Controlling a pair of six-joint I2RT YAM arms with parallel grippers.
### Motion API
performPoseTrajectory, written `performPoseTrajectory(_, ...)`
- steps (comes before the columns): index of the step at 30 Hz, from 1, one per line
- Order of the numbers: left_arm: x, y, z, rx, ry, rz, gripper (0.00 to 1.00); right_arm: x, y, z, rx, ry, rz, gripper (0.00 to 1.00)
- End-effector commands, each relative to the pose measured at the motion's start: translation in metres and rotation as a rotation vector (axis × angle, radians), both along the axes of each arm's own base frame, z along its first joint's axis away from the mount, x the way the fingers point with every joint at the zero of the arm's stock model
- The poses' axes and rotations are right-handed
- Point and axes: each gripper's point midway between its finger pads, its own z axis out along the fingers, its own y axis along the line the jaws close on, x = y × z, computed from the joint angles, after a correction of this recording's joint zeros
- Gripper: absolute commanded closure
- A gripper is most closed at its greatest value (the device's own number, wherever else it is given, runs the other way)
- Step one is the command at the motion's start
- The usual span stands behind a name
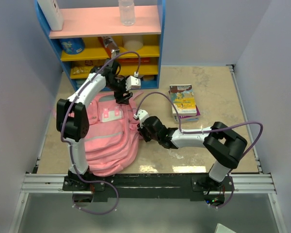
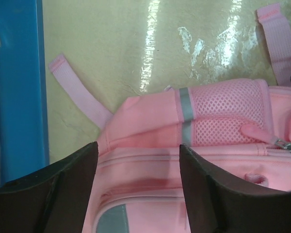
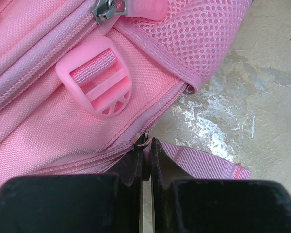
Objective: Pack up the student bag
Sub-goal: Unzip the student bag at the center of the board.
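Note:
The student bag (image 1: 106,141), a large pink backpack, lies flat on the left half of the table. My left gripper (image 1: 122,97) hovers over its far end near the shelf. In the left wrist view this gripper (image 2: 138,145) stands open, with pink fabric (image 2: 150,126) and a mesh pocket (image 2: 228,111) below and nothing between the fingers. My right gripper (image 1: 139,124) is at the bag's right side. In the right wrist view the right gripper (image 3: 146,141) is shut on a zipper pull, whose metal ring (image 3: 143,139) shows at the fingertips. A pink buckle (image 3: 99,80) lies just above.
A blue shelf unit (image 1: 111,48) with a pink top stands at the back, close to the left gripper, its blue side (image 2: 19,87) beside the bag. A bottle (image 1: 127,12) stands on it. A stack of books (image 1: 184,102) lies to the right. Loose straps (image 2: 80,94) trail on the table.

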Motion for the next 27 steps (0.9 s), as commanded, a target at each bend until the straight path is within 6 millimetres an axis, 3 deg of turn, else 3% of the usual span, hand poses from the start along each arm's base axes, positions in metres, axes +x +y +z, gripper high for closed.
performPoseTrajectory(1,-0.011,-0.013,0.014,-0.059,-0.127,-0.224,0.27,0.009,0.010,0.029,0.074,-0.069,0.012,1.00)
performPoseTrajectory(5,-0.018,-0.011,-0.007,-0.025,-0.092,-0.293,0.28,0.010,0.012,0.040,0.089,-0.084,0.012,1.00)
performPoseTrajectory(15,-0.014,-0.026,-0.022,-0.035,-0.220,-0.362,0.32,0.001,0.017,0.060,0.152,-0.071,0.048,1.00)
performPoseTrajectory(22,-0.012,-0.037,-0.020,-0.054,-0.245,-0.395,0.40,-0.004,0.018,0.051,0.143,-0.040,0.060,1.00)
performPoseTrajectory(27,-0.020,-0.028,-0.043,0.013,-0.165,-0.456,0.53,-0.004,0.017,0.049,0.147,-0.038,0.054,1.00)
